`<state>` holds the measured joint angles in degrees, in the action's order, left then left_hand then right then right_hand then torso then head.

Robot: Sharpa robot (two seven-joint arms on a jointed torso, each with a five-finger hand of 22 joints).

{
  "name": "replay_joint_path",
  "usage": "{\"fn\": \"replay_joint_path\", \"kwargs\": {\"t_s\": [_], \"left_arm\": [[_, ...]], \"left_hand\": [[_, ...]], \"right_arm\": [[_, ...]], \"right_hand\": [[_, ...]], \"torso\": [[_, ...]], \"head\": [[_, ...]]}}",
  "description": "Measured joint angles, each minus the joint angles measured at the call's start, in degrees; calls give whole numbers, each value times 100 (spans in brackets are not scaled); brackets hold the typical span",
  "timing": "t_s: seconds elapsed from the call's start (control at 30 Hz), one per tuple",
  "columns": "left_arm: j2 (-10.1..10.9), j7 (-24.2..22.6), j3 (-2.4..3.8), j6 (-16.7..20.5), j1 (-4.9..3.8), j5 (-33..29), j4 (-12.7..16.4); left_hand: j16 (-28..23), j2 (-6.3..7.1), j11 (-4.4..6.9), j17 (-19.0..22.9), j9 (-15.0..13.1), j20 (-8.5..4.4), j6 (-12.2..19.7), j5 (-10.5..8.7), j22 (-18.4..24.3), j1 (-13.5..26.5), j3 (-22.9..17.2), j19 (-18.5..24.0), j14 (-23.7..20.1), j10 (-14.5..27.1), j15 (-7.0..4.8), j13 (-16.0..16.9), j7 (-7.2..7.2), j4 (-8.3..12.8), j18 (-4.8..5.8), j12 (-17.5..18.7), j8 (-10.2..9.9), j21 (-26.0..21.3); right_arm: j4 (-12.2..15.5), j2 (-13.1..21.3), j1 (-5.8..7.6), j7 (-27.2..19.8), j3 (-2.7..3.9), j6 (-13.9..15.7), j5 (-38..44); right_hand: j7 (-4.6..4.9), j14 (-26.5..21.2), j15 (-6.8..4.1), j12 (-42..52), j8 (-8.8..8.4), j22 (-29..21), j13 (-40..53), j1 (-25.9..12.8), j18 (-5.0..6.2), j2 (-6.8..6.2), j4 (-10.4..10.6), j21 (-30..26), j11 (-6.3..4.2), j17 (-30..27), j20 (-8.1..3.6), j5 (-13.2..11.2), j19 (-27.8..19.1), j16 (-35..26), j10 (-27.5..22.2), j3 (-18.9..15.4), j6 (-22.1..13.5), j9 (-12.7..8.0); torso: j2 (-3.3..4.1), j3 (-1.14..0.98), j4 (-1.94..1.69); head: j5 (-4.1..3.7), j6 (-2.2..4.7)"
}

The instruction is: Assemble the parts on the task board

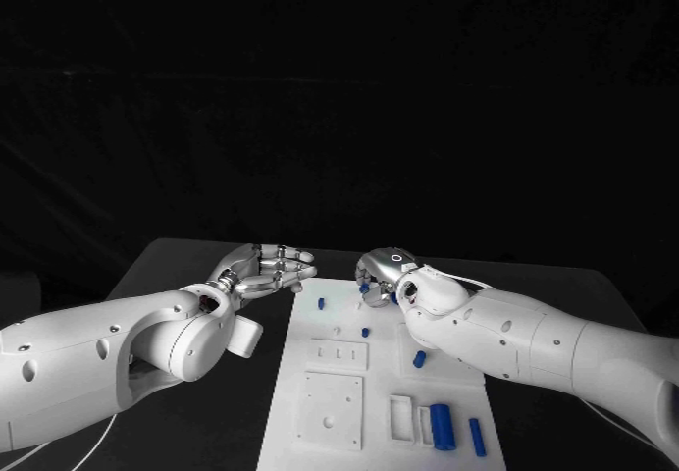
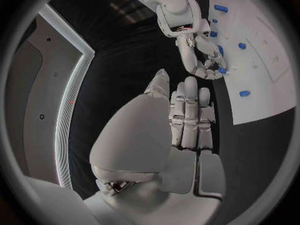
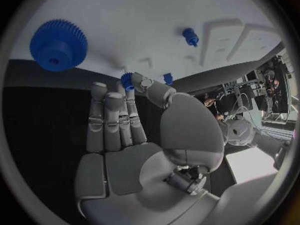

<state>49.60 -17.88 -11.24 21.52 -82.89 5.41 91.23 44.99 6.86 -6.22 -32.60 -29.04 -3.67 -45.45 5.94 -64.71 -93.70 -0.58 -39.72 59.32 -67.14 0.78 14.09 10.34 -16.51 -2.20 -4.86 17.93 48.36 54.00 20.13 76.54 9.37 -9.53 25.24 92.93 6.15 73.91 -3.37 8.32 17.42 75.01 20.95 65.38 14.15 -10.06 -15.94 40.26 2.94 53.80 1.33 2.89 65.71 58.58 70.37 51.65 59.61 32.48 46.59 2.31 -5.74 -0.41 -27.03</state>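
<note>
**Right robot hand carrying a small blue part at the board's far end**

Around you the room is dark, and the black table [image 1: 184, 257] carries the white task board [image 1: 333, 392] running away from the robot down the middle.

Look first at your right robot hand [image 1: 382, 275], which hangs over the far end of the board. In the right wrist view its thumb and a fingertip pinch a small blue part [image 3: 127, 80], held just off the board's edge, with the other fingers lying straight alongside. The left wrist view shows the same pinch from across the table.

Your left robot hand [image 1: 266, 270] sits beside the board's far left corner, over the bare table. Its fingers lie straight and close together, and nothing is in them.

The other parts are on the board: a blue gear [image 3: 58, 44] near the held piece, a small blue peg [image 3: 190, 36] further in, a few small blue pieces near the middle, and a blue cylinder [image 1: 443, 426] with a slim blue bar [image 1: 477, 437] beside it at the near end.

My reading is that you are partway through placing one part, and most of the assembly is not yet done. Next you need to line the pinched piece up over its seat and lower it squarely; the grip is slight, so a tilt could let it slip.
</note>
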Motion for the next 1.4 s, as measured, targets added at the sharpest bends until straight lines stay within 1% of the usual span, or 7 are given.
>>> {"fn": "replay_joint_path", "kwargs": {"t_s": [0.2, 0.4, 0.63, 0.7, 0.97, 1.07, 1.4], "left_arm": [[-13, -1, 0, -1, 0, 0, -14], [-14, -2, 0, -1, 0, 0, -19], [-14, -2, 0, -1, 0, 0, -18], [-14, -2, 0, -1, 0, 0, -18], [-16, -2, 0, 0, 0, 0, -17], [-15, -2, 0, 1, 0, 1, -17], [-16, -2, 0, 0, 0, 1, -25]], "left_hand": [[-18, 0, -13, 0, 0, 0, 0, 0, 5, 0, 0, 0, 0, -13, 0, -1, 0, 0, 2, 0, 0, 0], [-18, 0, -15, 0, 1, 0, 0, 0, 5, 0, 0, 0, 0, -15, 0, 4, 0, 0, 3, 0, 0, 0], [-18, 0, -15, -1, -4, 0, 0, 0, 5, 0, 0, 0, 0, -15, 0, 4, 0, 0, 3, 0, 0, 0], [-18, 0, -15, 3, -4, 0, 0, 0, 4, 0, 0, 0, 0, -15, 0, 4, 0, 0, 4, 0, -23, 0], [-18, 0, -15, 5, -4, 0, 0, 0, 10, 0, 0, 0, 0, -15, 0, 4, 0, 0, 4, 21, -24, 0], [-18, 0, -14, 5, -3, 0, 0, 0, 10, 0, 0, 0, 0, -14, 0, 8, 0, 0, 4, 21, -24, 0], [-18, 0, -12, 4, -3, 0, 0, 0, 9, 0, 0, 0, 0, -12, 0, 8, 0, 0, 5, 21, -24, 0]], "right_arm": [[-25, -16, 1, 0, 1, -13, -7], [-35, -39, -1, -2, 2, -23, -17], [-53, -56, -2, -2, 2, -32, -52], [-56, -58, -2, -1, 1, -33, -66], [-60, -61, -2, 1, 1, -57, -122], [-64, -60, 0, 7, 2, -64, -135], [-63, -58, -1, 37, 2, -78, -153]], "right_hand": [[0, -13, -12, 0, 0, 0, 0, 0, 0, 0, -17, 0, 0, -15, 1, -1, -1, 0, 0, 17, 0, 0], [1, -22, -19, -37, 0, 0, 0, 0, 0, 1, -17, 0, 0, -31, 0, -1, -43, 0, 0, 17, -1, -1], [92, -97, 55, -131, -81, -4, 0, 0, 0, 1, -20, -36, 0, -65, 43, -1, -108, -59, 0, 14, -93, -29], [95, -104, 62, -132, -81, -6, 0, 0, 0, 0, -28, -36, 2, -67, 41, -1, -125, -60, -2, 6, -138, -35], [147, -155, 113, -226, -148, -8, 276, -60, 1, -60, -36, -57, 96, -89, 88, -1, -174, -84, -96, -85, -230, -60], [160, -174, 133, -249, -179, -9, 261, -60, 1, -60, -52, -80, 127, -96, 77, -1, -193, -84, -126, -101, -275, -69], [163, -205, 123, -280, -180, -11, 226, -38, 1, -82, -37, -82, 146, -103, 102, -1, -227, -83, -148, -117, -287, -82]], "torso": [[7, 10, -3], [8, 10, -6], [4, 7, -5], [4, 8, -3], [3, 7, 4], [3, 7, 4], [4, 3, 5]], "head": [[3, -22], [19, -44], [29, -54], [31, -54], [38, -62], [36, -65], [37, -76]]}}
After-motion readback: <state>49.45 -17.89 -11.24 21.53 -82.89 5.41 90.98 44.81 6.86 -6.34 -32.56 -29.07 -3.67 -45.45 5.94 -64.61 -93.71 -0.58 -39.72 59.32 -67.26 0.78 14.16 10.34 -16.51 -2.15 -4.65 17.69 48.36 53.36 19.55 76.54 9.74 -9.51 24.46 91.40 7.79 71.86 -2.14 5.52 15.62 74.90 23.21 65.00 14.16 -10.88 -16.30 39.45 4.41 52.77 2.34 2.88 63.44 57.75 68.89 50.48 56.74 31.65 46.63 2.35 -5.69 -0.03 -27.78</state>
